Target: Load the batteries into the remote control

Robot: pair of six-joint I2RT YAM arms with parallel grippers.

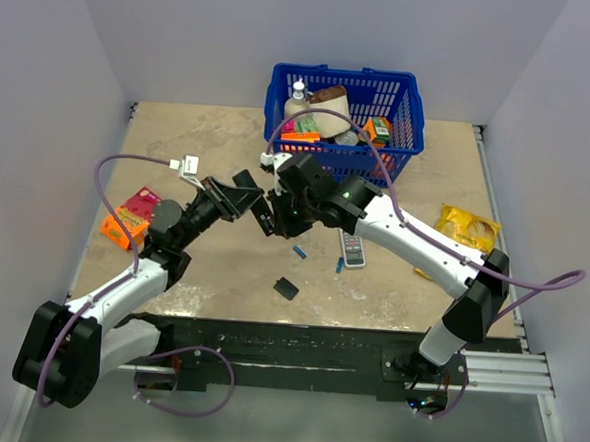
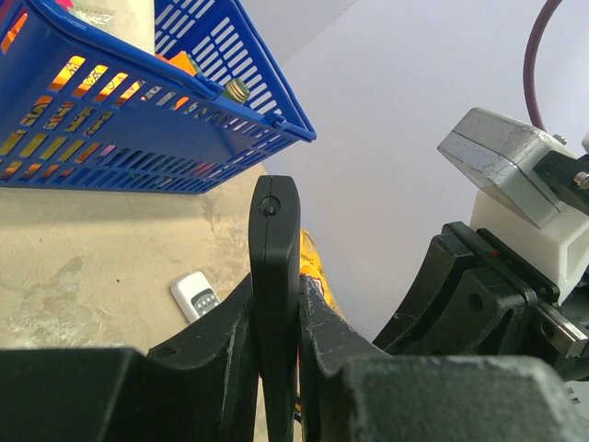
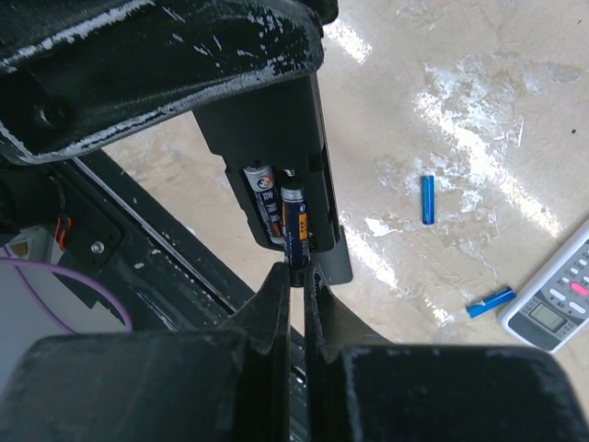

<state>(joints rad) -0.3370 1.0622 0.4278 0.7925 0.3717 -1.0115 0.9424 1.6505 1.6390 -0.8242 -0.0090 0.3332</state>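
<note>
My left gripper is shut on the black remote control and holds it up off the table, edge-on in the left wrist view. In the right wrist view the remote's open compartment shows two dark batteries side by side. My right gripper is shut, its tips against the lower end of the right-hand battery. Two loose blue batteries lie on the table. From above, both grippers meet at the remote mid-table.
The small black back cover lies near the front edge. A white-grey remote lies by the loose cells. A blue basket of items stands at the back, an orange packet left, a yellow bag right.
</note>
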